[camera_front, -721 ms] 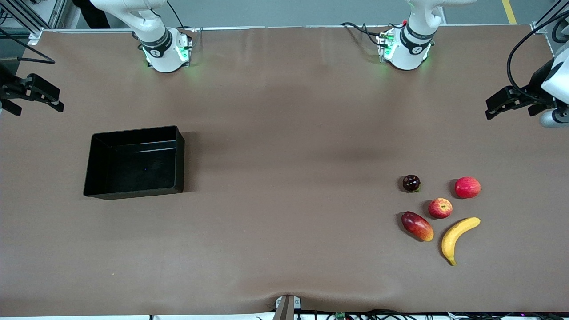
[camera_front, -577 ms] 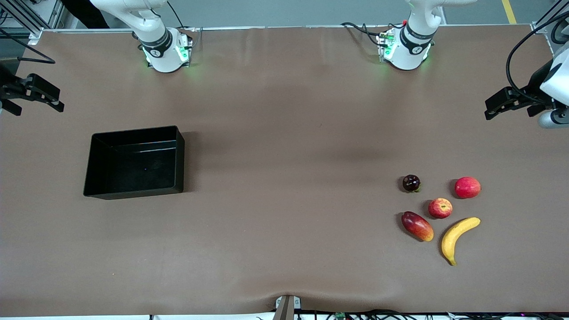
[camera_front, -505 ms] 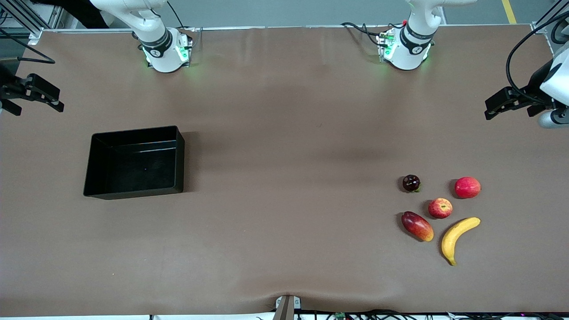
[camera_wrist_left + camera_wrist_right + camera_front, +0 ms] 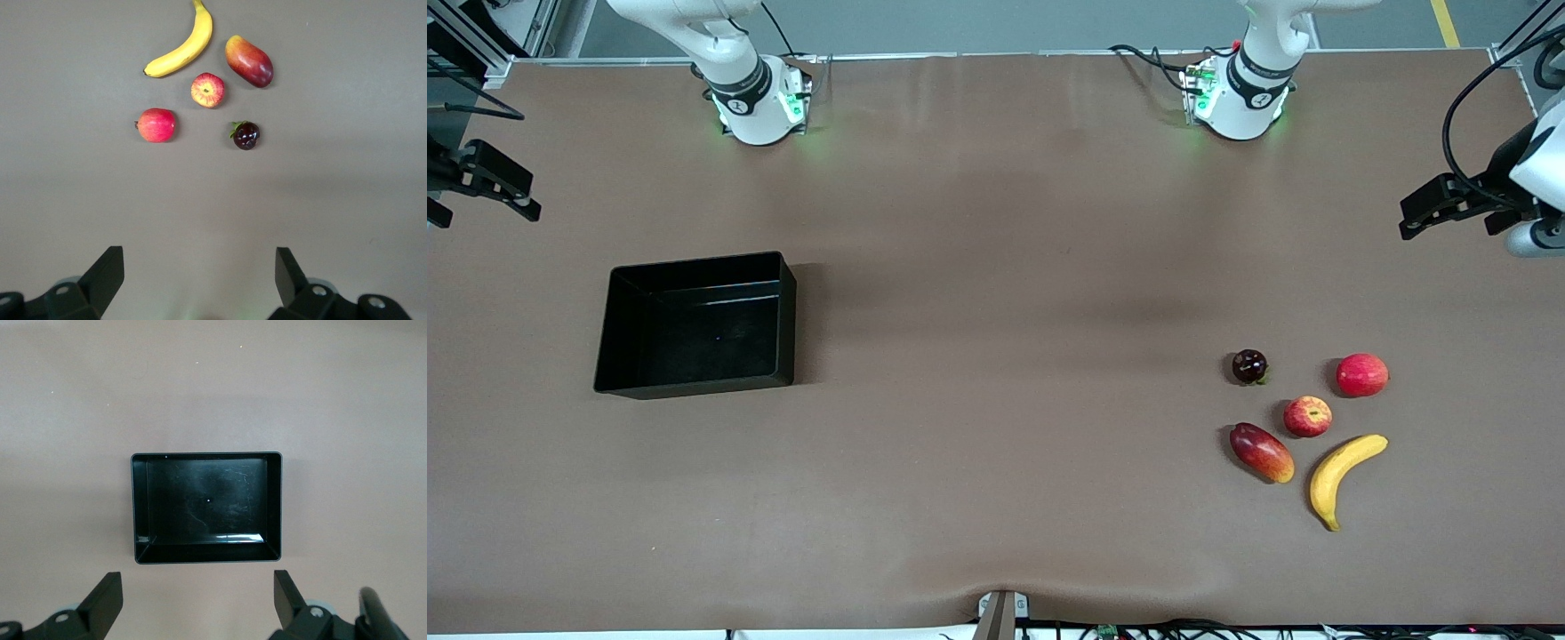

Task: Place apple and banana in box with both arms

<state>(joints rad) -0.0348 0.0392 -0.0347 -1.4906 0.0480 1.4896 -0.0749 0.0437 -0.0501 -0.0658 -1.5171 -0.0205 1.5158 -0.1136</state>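
While five fruits cluster toward the left arm's end of the table, nothing stands between them. A dark purple fruit and a plain red fruit lie farthest from the front camera. The apple sits between them and the nearer pair: an oblong red-orange fruit and the banana. Well apart, toward the right arm's end, sits the empty black box.

Up over the table's edge at its own end, the left gripper hangs with jaws spread wide, holding nothing. Likewise wide and empty, the right gripper hangs over the table edge at its own end.
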